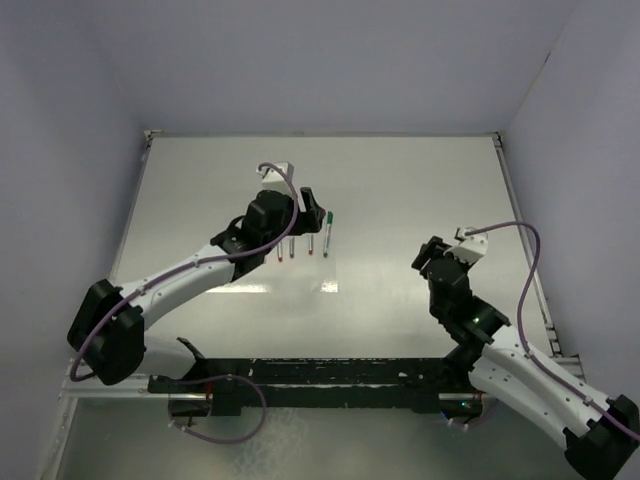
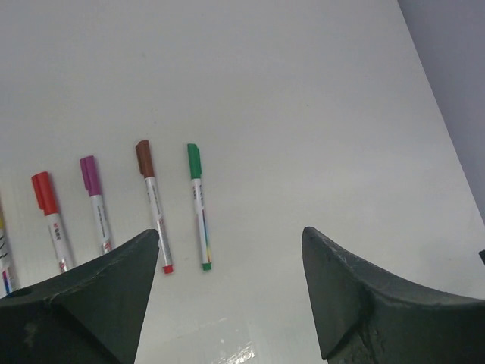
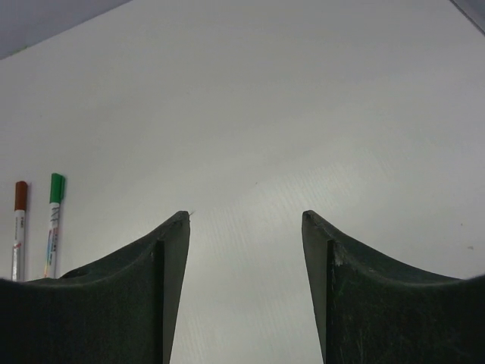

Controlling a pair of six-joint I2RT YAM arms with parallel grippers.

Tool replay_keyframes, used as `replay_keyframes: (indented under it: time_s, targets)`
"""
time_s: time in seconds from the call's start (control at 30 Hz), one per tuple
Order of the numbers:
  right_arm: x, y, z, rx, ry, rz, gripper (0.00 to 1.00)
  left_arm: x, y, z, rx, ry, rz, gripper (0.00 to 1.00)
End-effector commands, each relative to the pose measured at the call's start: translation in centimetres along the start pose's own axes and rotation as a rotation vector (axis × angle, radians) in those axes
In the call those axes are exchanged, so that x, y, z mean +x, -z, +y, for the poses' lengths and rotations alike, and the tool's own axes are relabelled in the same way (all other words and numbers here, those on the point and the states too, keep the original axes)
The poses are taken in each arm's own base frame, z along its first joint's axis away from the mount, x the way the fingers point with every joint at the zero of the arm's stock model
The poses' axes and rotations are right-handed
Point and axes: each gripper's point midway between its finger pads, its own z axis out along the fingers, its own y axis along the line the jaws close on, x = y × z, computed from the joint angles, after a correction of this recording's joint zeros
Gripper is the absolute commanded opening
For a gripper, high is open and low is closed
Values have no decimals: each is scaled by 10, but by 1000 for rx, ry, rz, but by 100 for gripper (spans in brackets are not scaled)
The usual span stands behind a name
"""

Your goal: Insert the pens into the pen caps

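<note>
Overhead view. I see a white table (image 1: 420, 180) with a smooth top, forming the floor of a three-sided enclosure. A back wall (image 1: 330, 60), a left wall (image 1: 60, 150) and a right wall (image 1: 595, 120), all pale lavender-grey, rise from its edges. A thin metal strip (image 1: 524, 240) runs along the table's right edge, and a similar far-edge strip (image 1: 320, 134) lies below the back wall. A glossy patch of reflected light (image 1: 330, 285) sits near the tabletop's middle. A black bar (image 1: 340, 372) crosses the near edge. Both wrist views give me the same white surface, with a wedge of grey wall in one upper corner.
</note>
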Motion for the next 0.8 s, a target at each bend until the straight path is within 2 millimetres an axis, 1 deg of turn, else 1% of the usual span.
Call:
replay_keyframes:
  time_s: [0.0, 0.1, 0.23, 0.27, 0.37, 0.43, 0.6, 0.67, 0.77]
  targets:
    - [-26, 6, -6, 18, -71, -82, 63, -5, 28, 28, -81, -46, -52, 79]
    - [-27, 7, -7, 12, -83, -89, 63, -1, 49, 53, -167, -54, -60, 80]
    - [-29, 9, -10, 23, -85, -91, 63, 1, 82, 84, -278, -35, -93, 86]
    - [-30, 9, -11, 28, -88, -90, 63, 4, 91, 94, -320, -30, -88, 87]
    - [-31, 10, -19, 69, -109, -95, 63, 4, 117, 117, -414, -3, -113, 90]
    - [-31, 12, -26, 103, -127, -103, 64, -1, 134, 127, -448, 28, -153, 92]
    - [-30, 16, -46, 182, -186, -128, 64, -4, 166, 147, -510, 90, -225, 92]
    - [-30, 18, -50, 194, -200, -136, 64, -3, 174, 154, -527, 107, -246, 93]
    - [-29, 18, -50, 184, -211, -140, 64, -2, 178, 158, -535, 116, -258, 92]
